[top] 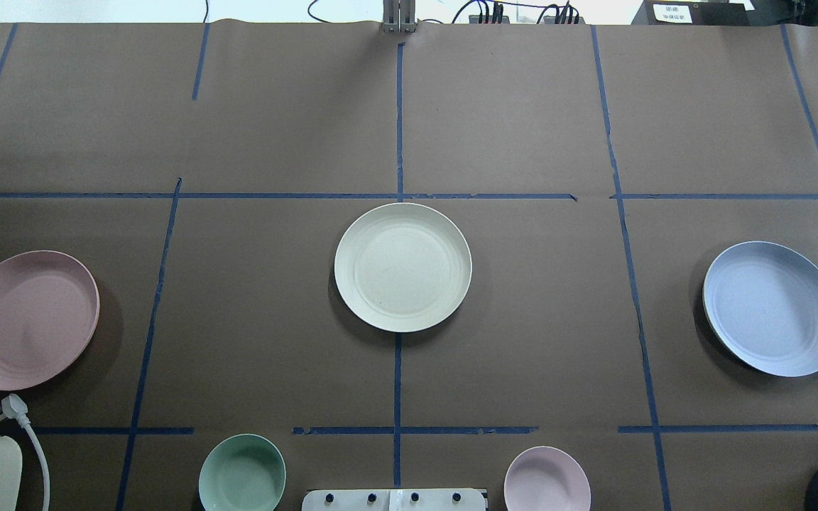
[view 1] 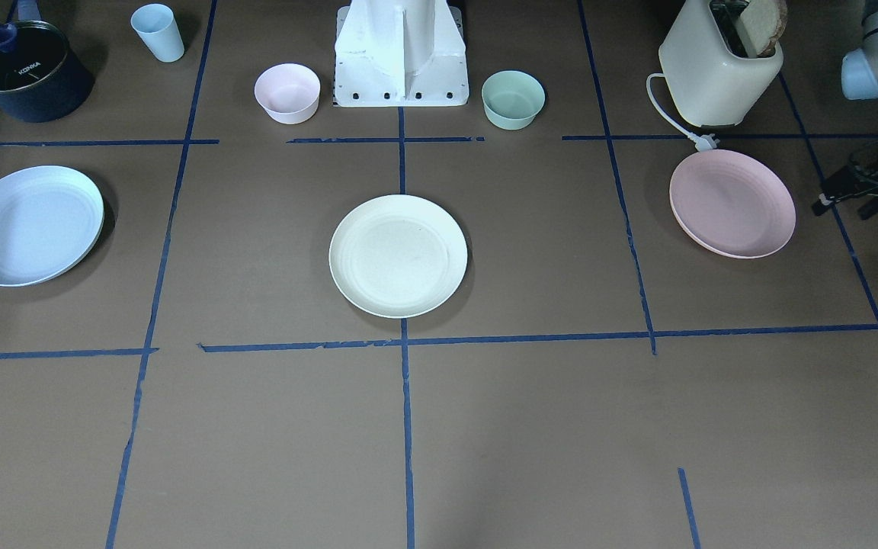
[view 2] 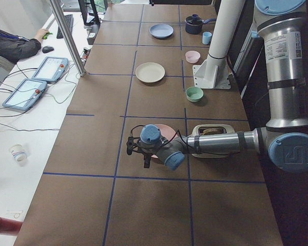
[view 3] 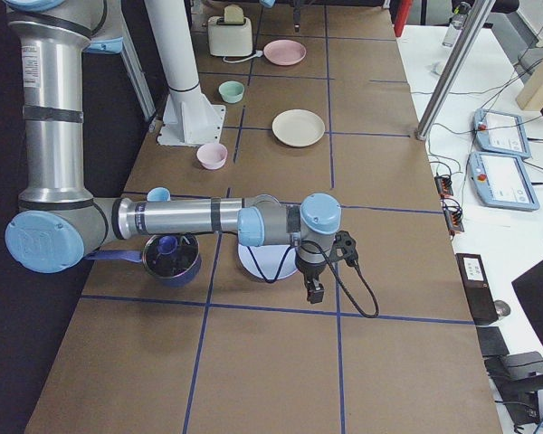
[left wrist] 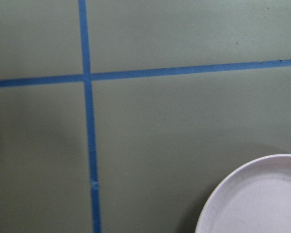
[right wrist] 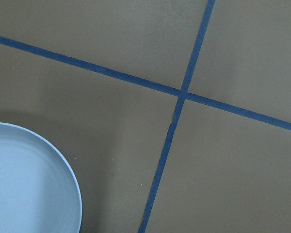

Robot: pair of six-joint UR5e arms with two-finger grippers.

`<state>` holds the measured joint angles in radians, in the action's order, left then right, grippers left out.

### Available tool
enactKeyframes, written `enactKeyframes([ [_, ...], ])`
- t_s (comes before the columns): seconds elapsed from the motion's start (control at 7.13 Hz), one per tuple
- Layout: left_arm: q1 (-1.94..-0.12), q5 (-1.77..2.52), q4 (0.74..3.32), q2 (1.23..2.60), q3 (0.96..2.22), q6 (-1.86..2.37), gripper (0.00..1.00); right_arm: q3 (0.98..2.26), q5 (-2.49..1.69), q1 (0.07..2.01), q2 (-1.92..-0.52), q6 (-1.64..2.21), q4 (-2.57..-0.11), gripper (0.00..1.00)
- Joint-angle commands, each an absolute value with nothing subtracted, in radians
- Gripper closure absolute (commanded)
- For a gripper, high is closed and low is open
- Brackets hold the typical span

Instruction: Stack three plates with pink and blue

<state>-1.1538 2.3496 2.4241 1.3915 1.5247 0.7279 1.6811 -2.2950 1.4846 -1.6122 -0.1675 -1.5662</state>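
Observation:
Three plates lie apart on the brown table. The cream-white plate [view 1: 398, 255] [top: 402, 267] is in the middle. The pale pink plate [view 1: 732, 203] [top: 25, 319] is on my left, and its rim shows in the left wrist view [left wrist: 257, 199]. The light blue plate [view 1: 30, 225] [top: 773, 308] is on my right, and its rim shows in the right wrist view [right wrist: 29, 179]. My left gripper [view 2: 146, 162] hangs just past the pink plate's outer edge. My right gripper [view 3: 314, 291] hangs just past the blue plate's outer edge. I cannot tell whether either is open or shut.
Near my base [view 1: 401, 53] stand a small pink bowl [view 1: 287, 93] and a small green bowl [view 1: 513, 99]. A cream toaster [view 1: 721, 65] with its plug [view 1: 702, 139] stands behind the pink plate. A dark pot [view 1: 24, 70] and a blue cup [view 1: 158, 32] stand behind the blue plate.

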Motion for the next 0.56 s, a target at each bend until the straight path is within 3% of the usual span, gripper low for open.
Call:
enactKeyframes([
  [0.0, -1.068, 2.345, 2.459, 1.385, 1.5, 0.778, 0.0, 1.678, -2.295, 1.483, -1.614, -0.169, -1.566, 0.0],
  [0.28, -1.02, 2.345, 2.459, 1.385, 1.493, 0.776, 0.04, 1.674, -2.295, 1.482, -1.615, -0.169, -1.566, 0.0],
  [0.42, -1.019, 2.347, 2.46, 1.384, 1.493, 0.779, 0.31, 1.674, -2.295, 1.482, -1.615, -0.169, -1.566, 0.0],
])
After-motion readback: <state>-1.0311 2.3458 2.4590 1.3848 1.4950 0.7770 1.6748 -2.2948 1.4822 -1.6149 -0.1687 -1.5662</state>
